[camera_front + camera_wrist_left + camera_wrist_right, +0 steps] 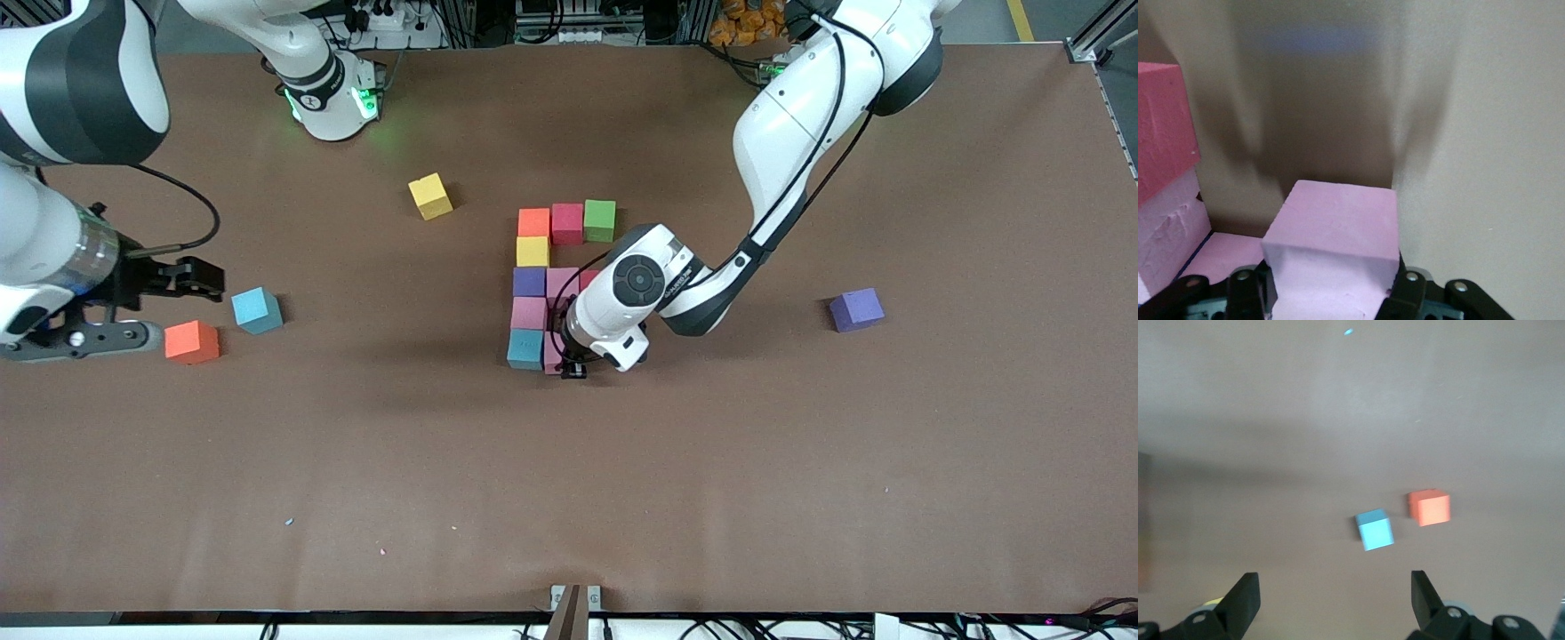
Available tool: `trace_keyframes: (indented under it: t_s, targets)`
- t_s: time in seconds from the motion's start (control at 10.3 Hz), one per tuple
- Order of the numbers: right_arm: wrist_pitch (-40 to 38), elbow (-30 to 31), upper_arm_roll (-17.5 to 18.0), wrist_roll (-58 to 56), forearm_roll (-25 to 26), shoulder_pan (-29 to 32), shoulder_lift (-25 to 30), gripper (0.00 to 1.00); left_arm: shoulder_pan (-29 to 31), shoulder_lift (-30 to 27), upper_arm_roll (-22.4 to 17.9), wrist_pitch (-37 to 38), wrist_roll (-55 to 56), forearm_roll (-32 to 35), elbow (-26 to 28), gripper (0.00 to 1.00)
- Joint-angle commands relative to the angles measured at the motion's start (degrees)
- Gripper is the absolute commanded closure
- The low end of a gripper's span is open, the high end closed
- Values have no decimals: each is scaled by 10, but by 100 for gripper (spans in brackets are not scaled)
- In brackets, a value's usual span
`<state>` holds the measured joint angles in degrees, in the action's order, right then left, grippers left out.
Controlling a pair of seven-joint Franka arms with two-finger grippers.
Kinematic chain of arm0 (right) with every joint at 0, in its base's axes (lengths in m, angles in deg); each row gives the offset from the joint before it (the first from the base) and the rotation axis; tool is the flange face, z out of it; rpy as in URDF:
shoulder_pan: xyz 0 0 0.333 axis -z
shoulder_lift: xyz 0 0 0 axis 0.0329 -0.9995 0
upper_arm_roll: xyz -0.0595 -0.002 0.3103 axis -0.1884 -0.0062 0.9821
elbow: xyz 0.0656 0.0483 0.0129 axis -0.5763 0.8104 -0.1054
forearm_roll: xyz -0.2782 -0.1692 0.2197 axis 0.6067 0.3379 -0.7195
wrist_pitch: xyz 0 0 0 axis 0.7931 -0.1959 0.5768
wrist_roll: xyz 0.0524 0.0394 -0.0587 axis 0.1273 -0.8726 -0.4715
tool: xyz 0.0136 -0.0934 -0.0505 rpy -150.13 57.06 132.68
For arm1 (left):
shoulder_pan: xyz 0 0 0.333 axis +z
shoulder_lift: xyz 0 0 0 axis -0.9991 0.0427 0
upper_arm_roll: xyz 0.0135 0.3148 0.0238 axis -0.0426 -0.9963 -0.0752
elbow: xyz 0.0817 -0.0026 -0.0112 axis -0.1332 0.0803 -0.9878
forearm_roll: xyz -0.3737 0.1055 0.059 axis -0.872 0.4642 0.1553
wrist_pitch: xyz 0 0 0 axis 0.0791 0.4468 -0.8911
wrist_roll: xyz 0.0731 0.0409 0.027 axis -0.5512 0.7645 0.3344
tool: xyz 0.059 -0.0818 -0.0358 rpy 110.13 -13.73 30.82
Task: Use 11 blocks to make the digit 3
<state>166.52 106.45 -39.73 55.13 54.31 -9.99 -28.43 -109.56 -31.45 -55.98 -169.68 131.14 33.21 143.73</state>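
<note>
The partial digit 3 [533,267] lies mid-table. Its farthest row is orange, red [567,223] and green [600,220] blocks. A yellow, purple, pink and blue [525,348] spine runs toward the front camera, with a pink block [562,282] beside the purple one. My left gripper [573,366] is shut on a pink block [1331,233], held low beside the blue one. The left wrist view also shows red [1161,133] and pink [1171,230] blocks close by. My right gripper [1335,593] is moving, open, above the table near loose light-blue [1375,529] and orange [1429,507] blocks.
Loose blocks lie around: yellow [430,196] farther from the camera toward the right arm's base, light blue [257,310] and orange [192,342] at the right arm's end, purple [856,309] toward the left arm's end. The left arm's wrist covers part of the figure.
</note>
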Motion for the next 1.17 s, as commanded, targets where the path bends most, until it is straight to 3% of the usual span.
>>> trace_keyframes:
  t_s: [0.0, 0.19, 0.39, 0.58, 0.68, 0.78, 0.87, 0.97, 1.07]
  targets:
    - [36, 25, 13, -39, 22, 10, 29, 0, -8, 5, -6, 2, -6, -1, -10, 94]
    - [11, 24, 12, -27, 2, 14, 26, 0, -15, 10, -6, 2, -6, -1, -9, 93]
    - [-5, 25, 11, 14, -56, 20, 29, 0, -17, 12, -9, 2, -7, -1, -10, 93]
    - [-1, 36, 11, 17, -64, 19, 36, 0, -20, 11, -15, 2, -7, -1, -10, 92]
    - [1, 49, 11, 17, -75, 20, 44, 0, -20, 12, -14, 2, -7, -1, -10, 87]
    - [16, 70, 10, 17, -77, 21, 57, 0, -19, 11, -15, 2, -7, -2, -10, 74]
    - [26, 87, 10, 17, -77, 20, 68, 0, -18, 11, -15, 2, -7, -2, -10, 14]
    - [27, 90, 10, 18, -76, 18, 72, 0, -19, 11, -15, 3, -7, -1, -10, 0]
    - [29, 90, 11, 19, -77, 19, 71, 0, -18, 10, -16, 3, -9, -1, -10, 0]
